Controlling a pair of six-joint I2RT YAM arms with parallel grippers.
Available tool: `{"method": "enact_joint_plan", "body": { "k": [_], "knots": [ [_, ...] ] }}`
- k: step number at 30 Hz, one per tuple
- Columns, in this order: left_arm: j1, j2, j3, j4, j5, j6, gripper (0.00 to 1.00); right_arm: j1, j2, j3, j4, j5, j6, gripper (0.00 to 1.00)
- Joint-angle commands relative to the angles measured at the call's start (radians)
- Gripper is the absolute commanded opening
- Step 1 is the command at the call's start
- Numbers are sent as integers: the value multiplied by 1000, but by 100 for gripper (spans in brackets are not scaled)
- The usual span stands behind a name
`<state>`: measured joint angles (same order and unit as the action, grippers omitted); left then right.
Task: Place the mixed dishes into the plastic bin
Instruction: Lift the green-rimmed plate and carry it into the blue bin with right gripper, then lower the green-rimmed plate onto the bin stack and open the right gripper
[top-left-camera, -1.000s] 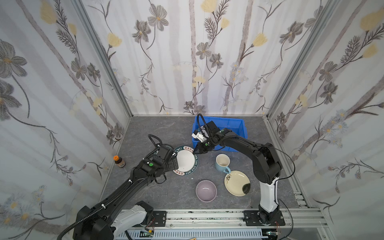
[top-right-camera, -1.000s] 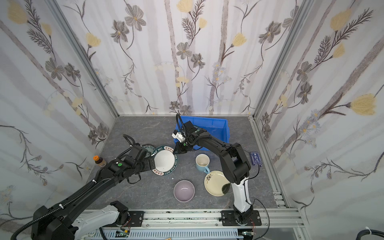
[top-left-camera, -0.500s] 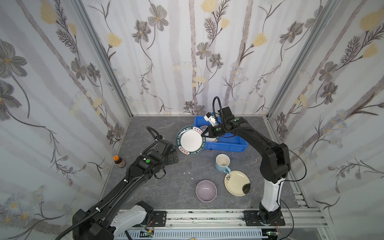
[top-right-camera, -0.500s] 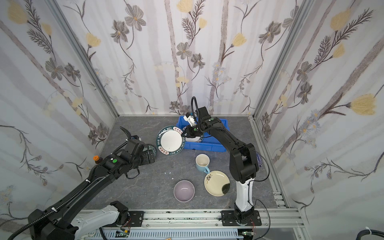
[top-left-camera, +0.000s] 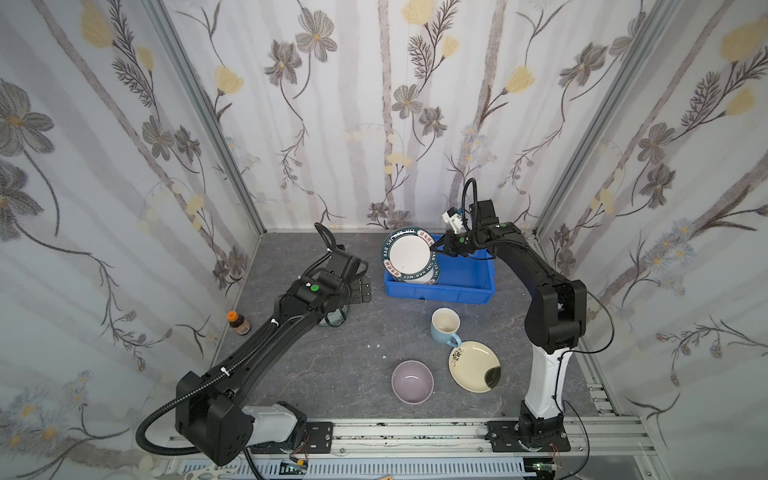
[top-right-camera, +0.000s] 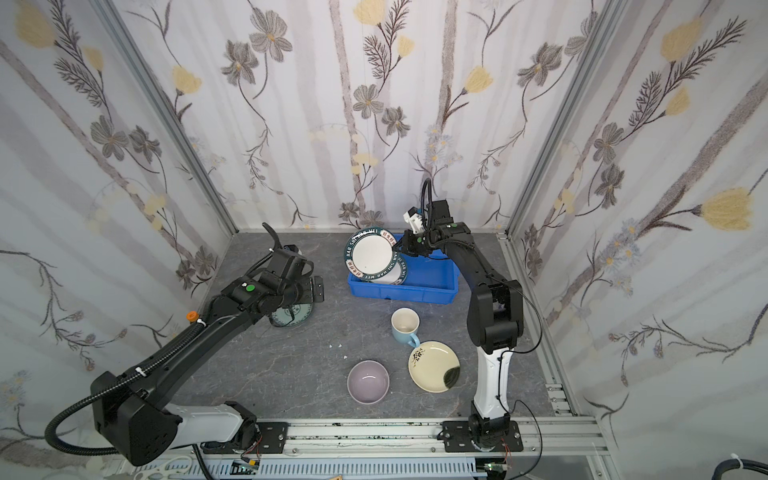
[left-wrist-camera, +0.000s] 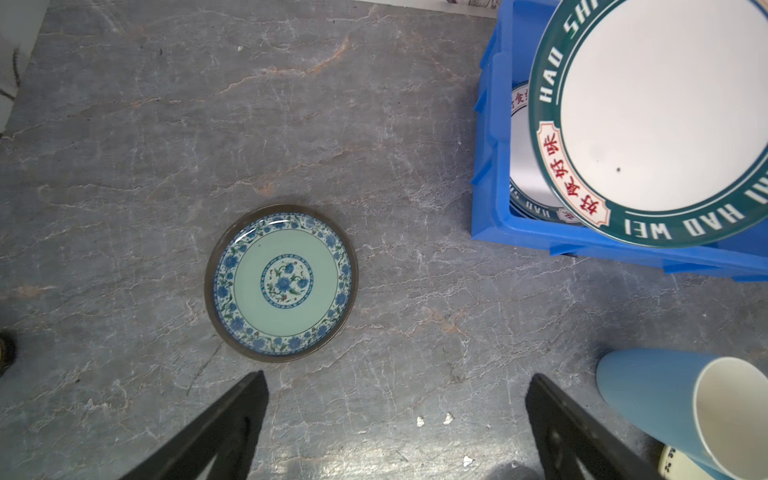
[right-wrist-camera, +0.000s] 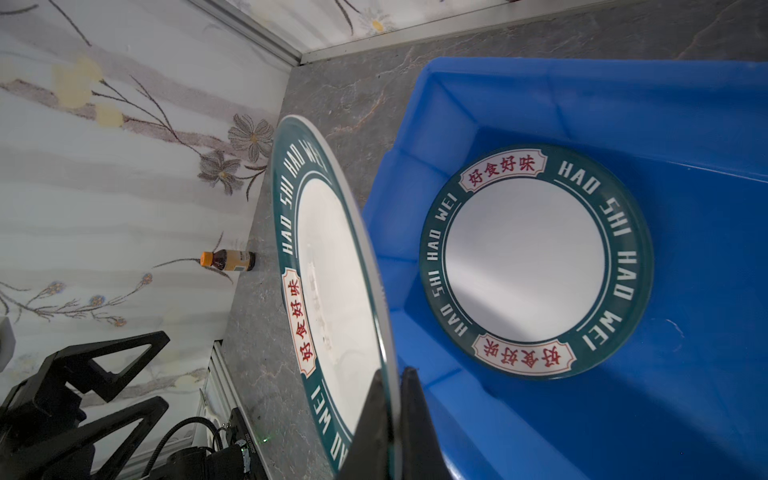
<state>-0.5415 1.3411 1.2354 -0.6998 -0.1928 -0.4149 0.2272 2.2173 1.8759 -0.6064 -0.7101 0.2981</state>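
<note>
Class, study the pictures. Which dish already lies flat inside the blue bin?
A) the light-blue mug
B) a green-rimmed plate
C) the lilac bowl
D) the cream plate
B: a green-rimmed plate lies on the floor of the blue bin; the right hand grips a second plate; lilac bowl, mug and cream plate sit outside.

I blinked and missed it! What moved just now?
The right end effector, shut on the green-rimmed plate, carried it from the middle of the table up and back. It now hangs tilted over the left end of the blue bin. The open left end effector moved back and a little right. The mug, lilac bowl and cream plate stayed put.
</note>
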Motion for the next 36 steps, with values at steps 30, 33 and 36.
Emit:
{"method": "enact_joint_plan", "body": {
  "k": [30, 33, 36],
  "knots": [
    [-1, 250, 128, 55, 89, 54, 100, -75, 243, 58, 110, 95, 42, 5],
    [0, 257, 128, 57, 90, 54, 100, -74, 259, 64, 115, 102, 47, 6],
    [0, 267, 133, 57, 92, 54, 100, -72, 274, 74, 118, 107, 50, 6]
  ]
}}
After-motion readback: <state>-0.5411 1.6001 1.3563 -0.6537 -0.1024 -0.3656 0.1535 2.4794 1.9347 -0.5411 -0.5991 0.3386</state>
